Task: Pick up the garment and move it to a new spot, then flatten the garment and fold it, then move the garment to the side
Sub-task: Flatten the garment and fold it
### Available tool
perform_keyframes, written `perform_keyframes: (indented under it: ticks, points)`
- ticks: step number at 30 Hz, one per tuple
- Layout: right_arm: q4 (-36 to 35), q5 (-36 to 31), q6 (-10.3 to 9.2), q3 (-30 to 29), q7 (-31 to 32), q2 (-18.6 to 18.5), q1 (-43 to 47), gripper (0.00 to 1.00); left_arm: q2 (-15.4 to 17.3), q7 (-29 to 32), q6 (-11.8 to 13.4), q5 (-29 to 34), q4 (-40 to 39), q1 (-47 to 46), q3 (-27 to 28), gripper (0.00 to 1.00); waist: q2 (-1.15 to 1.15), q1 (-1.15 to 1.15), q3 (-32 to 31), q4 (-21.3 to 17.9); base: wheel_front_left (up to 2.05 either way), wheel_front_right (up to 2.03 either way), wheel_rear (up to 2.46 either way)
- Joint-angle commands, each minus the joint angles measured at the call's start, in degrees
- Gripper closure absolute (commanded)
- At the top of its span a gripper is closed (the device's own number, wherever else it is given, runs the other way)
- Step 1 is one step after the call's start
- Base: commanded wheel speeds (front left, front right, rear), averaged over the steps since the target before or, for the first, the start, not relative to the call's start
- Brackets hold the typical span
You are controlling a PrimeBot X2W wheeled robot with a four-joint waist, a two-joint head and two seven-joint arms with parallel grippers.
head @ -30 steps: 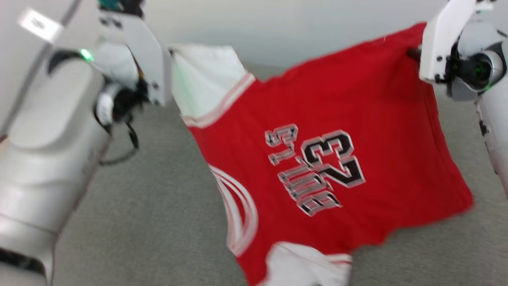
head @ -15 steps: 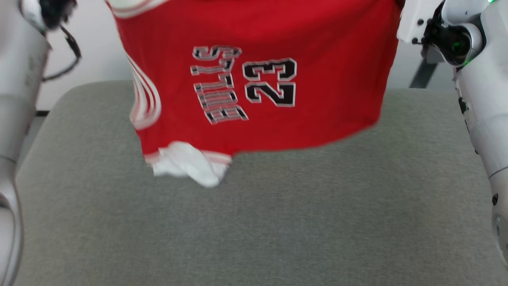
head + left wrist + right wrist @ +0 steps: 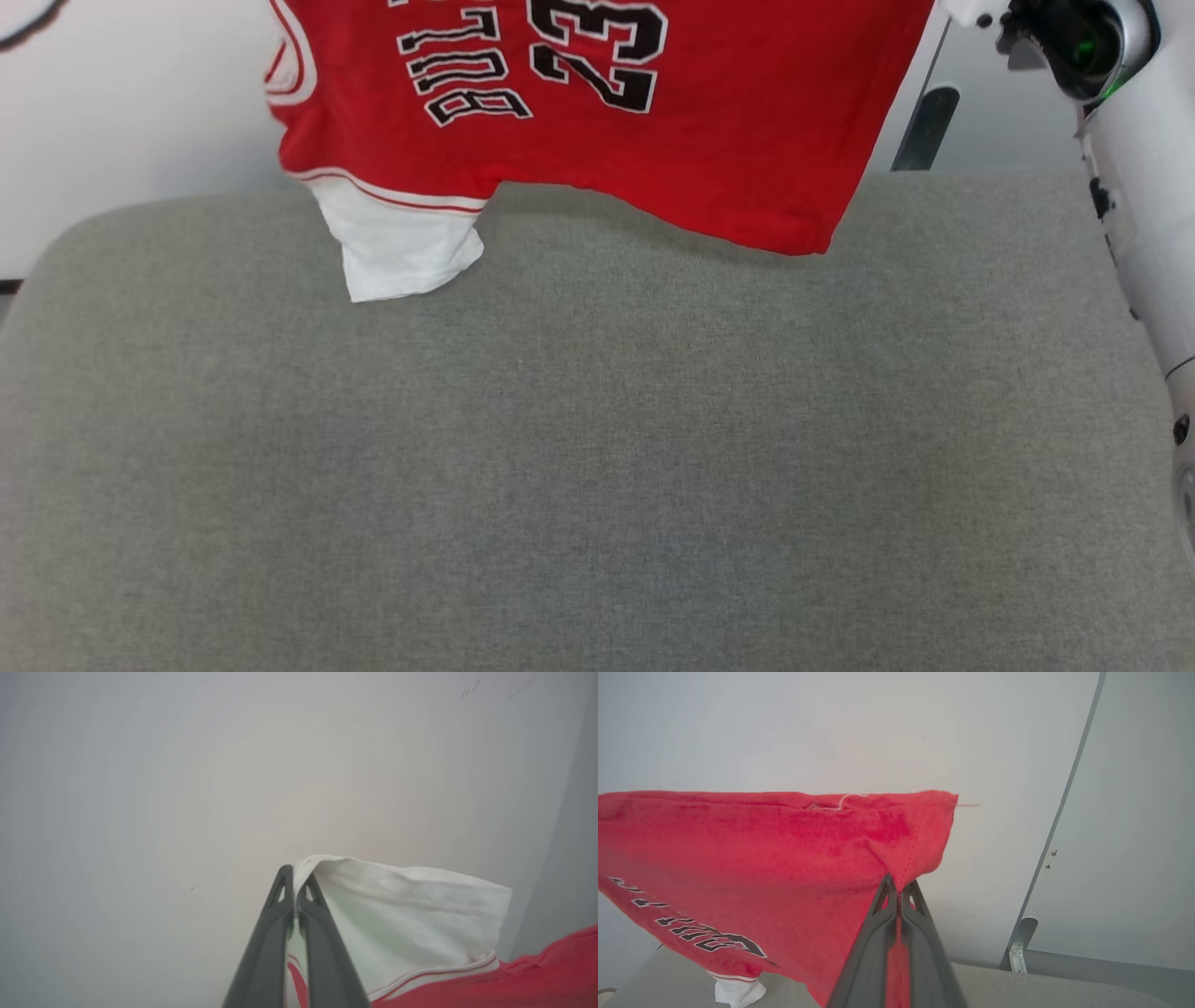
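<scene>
shows the garment (image 3: 709, 140) lifted off the grey padded bench (image 3: 597, 448), hanging as a wide red sheet over the bench's far edge, black lettering toward the top of the head view. finds the left end effector (image 3: 295, 891) clenched on the edge of one white sleeve, and the right end effector (image 3: 899, 887) clenched on a red corner of the cloth. puts the garment's long axis running left to right between the two grips, top edge drawn nearly straight. places the cloth below and between both end effectors, neither judged nearer than the other. notes the other white sleeve (image 3: 401, 247) dangling lowest, on the left side, close over the bench; cannot tell whether touching. leaves the open middle of the bench on the robot's side of the hanging lower edge. suggests lowering with both grips level and apart, lower edge landing first, cloth drawn toward the robot to lie flat.
</scene>
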Motion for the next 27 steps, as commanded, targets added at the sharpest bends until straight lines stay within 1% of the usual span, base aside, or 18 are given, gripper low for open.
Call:
perform_keyframes:
  ticks: [1, 5, 10, 15, 18, 20, 24, 27]
  points:
    - [0.15, 0.40, -0.04, 0.34, -0.76, -0.10, -0.90, 1.00, -0.25, -0.72, -0.28, 0.29, 0.43, -1.18, -0.01, 1.00, 0.00, 0.00, 1.10, -0.21, 0.00, 0.00, 0.00]
    - [0.47, 0.11, -0.04, 0.99, -3.52, -0.36, -2.53, 1.00, -0.47, -2.70, -0.70, 0.51, 1.86, -3.44, 0.02, 1.00, 0.00, 0.00, 3.93, -0.33, 0.00, 0.00, 0.00]
    - [0.19, -0.65, -0.04, 1.74, -7.83, -0.58, -5.80, 1.00, 0.08, -6.87, -1.49, 1.97, 2.46, -7.73, -0.79, 1.00, 0.00, 0.00, 10.00, -0.34, 0.00, 0.00, 0.00]
    - [-0.56, -2.28, -0.05, 2.93, -14.08, -1.01, -9.74, 1.00, 1.54, -12.08, -1.33, 3.09, 2.90, -13.14, -0.56, 1.00, 0.00, 0.00, 17.72, -0.55, 0.00, 0.00, 0.00]
    - [-0.27, -3.10, -0.05, 2.76, -17.96, -1.51, -12.32, 1.00, 2.33, -15.05, -1.77, 4.22, 3.07, -16.25, -1.19, 1.00, 0.00, 0.00, 22.04, -0.48, 0.00, 0.00, 0.00]
    - [0.22, -3.74, -0.05, 2.51, -21.00, -1.96, -13.77, 1.00, 2.75, -17.37, -1.56, 5.09, 2.87, -19.24, -1.37, 1.00, 0.00, 0.00, 24.52, -0.18, 0.00, 0.00, 0.00]
    - [1.99, -5.86, -0.05, 1.50, -26.25, -2.97, -16.43, 1.00, 2.33, -21.31, -1.44, 6.68, 2.25, -23.34, -2.06, 1.00, 0.00, 0.00, 28.46, 0.93, 0.00, 0.00, 0.00]
    - [3.05, -6.56, -0.05, 0.71, -27.46, -3.11, -17.57, 1.00, 1.90, -22.12, -1.66, 7.01, 2.39, -25.11, -2.14, 1.00, 0.00, 0.00, 30.10, 1.63, 0.00, 0.00, 0.00]
